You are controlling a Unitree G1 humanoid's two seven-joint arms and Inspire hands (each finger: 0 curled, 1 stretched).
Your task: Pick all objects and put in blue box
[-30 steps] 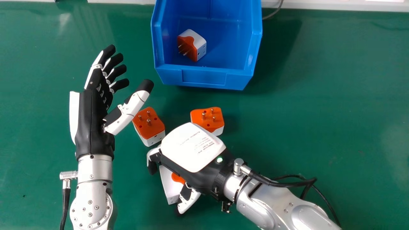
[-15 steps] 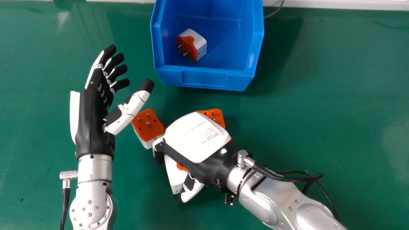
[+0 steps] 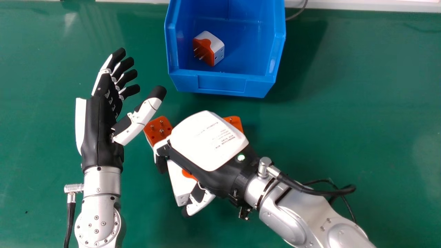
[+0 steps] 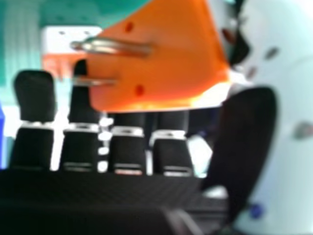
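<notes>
Plug [image 3: 180, 182] held: my right hand [image 3: 208, 141] has its fingers and thumb curled round it, on my side of the box [image 3: 222, 84] and a little to the left of it. It is clear of the table [image 3: 344, 103].

Small dark print runs across the white cover [image 3: 206, 137] on the back of my right hand, too fine for me to make out. A green light [image 3: 241, 157] glows beside that cover. The near wall of the box carries a rectangular panel.

Much of my plug's orange face is hidden under my palm in the head view; the right hand view shows that face with metal pins. A second plug [image 3: 160, 128] sits nearer me than the box, off its left near corner, pins up, part of it covered by my right hand. A third plug [image 3: 236, 122] is straight out from the box's near wall, mostly behind my right hand, just an orange corner peeking past. A fourth plug [image 3: 216, 48] lies inside the box, tipped so its pins face sideways. The far end of the box is cut off at the view's edge.

My left hand [image 3: 100, 127] is left of the box, fingers straight and released.
</notes>
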